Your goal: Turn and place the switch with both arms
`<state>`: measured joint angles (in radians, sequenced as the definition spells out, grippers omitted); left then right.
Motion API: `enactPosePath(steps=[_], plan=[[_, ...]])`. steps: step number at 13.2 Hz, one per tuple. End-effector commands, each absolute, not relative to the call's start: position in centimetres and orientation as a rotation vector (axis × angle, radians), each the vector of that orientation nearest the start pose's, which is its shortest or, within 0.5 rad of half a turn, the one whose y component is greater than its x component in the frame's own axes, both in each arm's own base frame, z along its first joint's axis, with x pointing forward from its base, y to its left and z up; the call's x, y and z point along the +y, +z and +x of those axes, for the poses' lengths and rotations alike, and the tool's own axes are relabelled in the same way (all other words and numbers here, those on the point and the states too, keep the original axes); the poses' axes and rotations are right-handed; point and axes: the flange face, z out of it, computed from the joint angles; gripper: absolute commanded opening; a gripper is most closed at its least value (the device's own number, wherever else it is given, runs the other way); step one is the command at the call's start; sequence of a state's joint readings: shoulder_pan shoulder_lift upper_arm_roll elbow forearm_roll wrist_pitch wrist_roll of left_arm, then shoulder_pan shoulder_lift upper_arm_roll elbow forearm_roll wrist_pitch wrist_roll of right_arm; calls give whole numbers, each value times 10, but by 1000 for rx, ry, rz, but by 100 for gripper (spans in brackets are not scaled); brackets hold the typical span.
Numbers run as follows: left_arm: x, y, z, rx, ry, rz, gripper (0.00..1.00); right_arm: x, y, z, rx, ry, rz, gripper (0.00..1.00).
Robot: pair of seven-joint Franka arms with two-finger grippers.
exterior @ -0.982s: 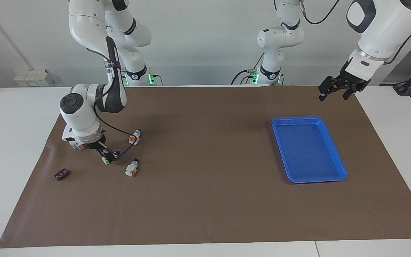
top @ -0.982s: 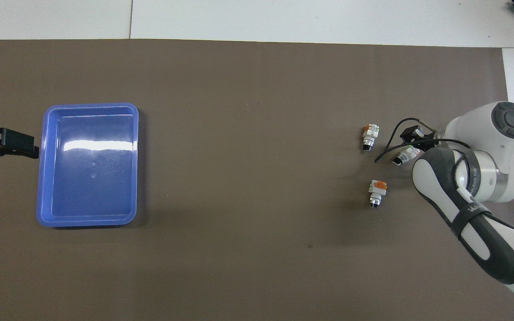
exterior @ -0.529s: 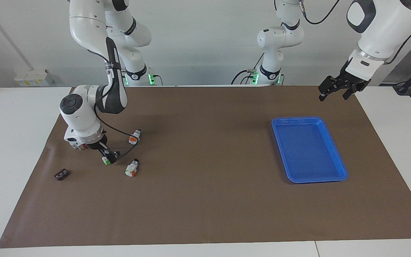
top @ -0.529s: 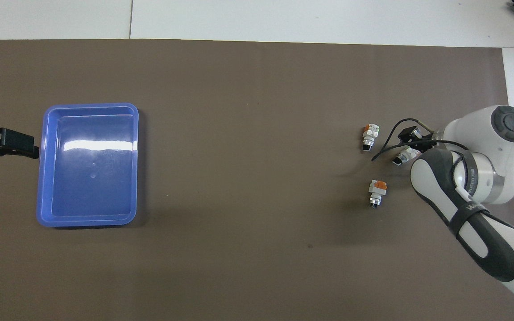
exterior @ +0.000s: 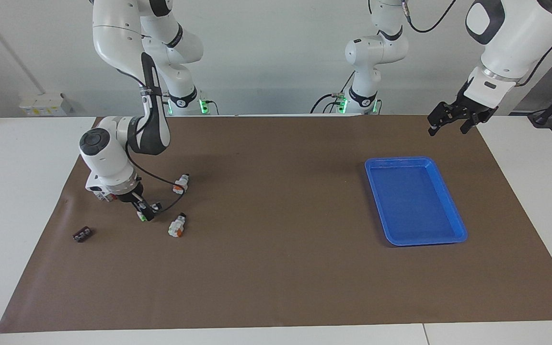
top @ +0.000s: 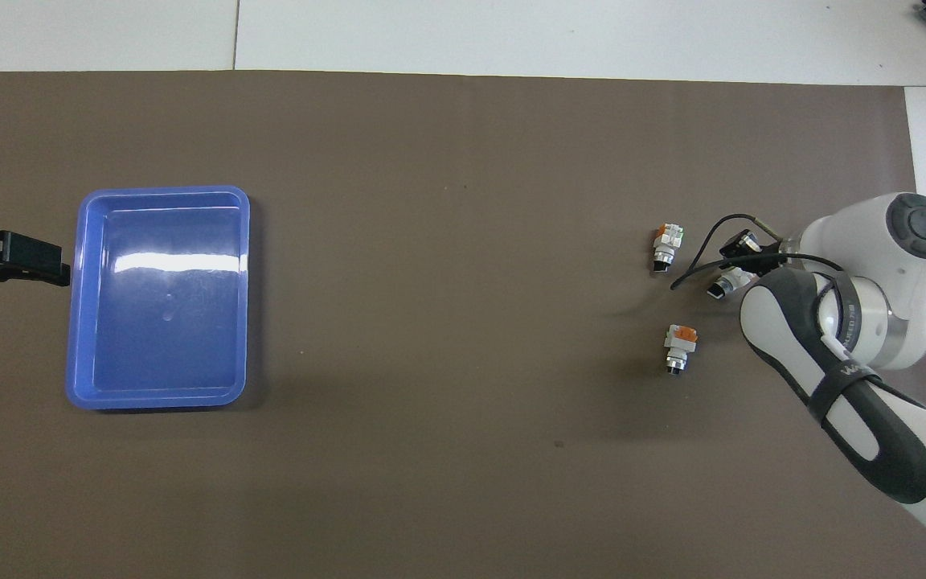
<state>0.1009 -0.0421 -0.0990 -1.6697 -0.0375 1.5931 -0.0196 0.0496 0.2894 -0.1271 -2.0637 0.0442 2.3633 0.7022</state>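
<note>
The switch [exterior: 145, 217] is small and white with a green face and lies on the brown mat at the right arm's end of the table; it also shows in the overhead view [top: 728, 282]. My right gripper [exterior: 143, 210] is down at this switch, its tip right on top of it, and the wrist hides part of the switch from above. Whether it grips the switch I cannot make out. My left gripper [exterior: 451, 120] hangs open and empty over the mat's edge beside the blue tray [exterior: 427, 241], where the left arm waits.
Two more switches with orange faces lie close by [exterior: 180, 183] [exterior: 177, 226]. A small black block [exterior: 83, 234] sits toward the mat's corner. A white block with red [exterior: 97, 192] shows partly under the right wrist. A black cable loops from the right wrist over the mat.
The right wrist has shifted slightly and the gripper has settled closer onto the green-faced switch. The left arm, the tray and the other switches have not moved.
</note>
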Motion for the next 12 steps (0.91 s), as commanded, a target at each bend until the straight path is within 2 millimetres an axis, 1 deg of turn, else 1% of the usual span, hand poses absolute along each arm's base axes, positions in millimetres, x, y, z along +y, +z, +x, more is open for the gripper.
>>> enactPosePath(steps=[1,2,3,5,6,8,9,10,11,12], plan=[[-1,607,536,-33,39,-3156,100,-44,292,586,1247,-29,-2859,63],[-1,607,536,-33,39,-3156,100,-44,292,586,1241,-29,-2862,27],[-1,607,536,-33,39,-3156,100,-44,292,585,1222,-22,-2872,0],[-1,607,536,-33,39,-3156,100,-45,297,588,1172,-17,-2892,0],[-1,606,536,-33,44,-3156,100,-46,306,593,1195,-19,-2856,0],[-1,606,536,-33,42,-3156,100,-43,338,608,1283,105,-2659,0],[-1,606,536,-33,49,-3156,100,-31,352,613,1284,163,-2624,0],[-3,605,535,-28,61,-3156,100,-25,361,612,1281,191,-2621,0],[-6,606,533,-26,59,-3155,100,-14,376,610,1286,215,-2580,0],[-5,607,534,-19,47,-3157,100,6,395,609,1319,261,-2492,0]])
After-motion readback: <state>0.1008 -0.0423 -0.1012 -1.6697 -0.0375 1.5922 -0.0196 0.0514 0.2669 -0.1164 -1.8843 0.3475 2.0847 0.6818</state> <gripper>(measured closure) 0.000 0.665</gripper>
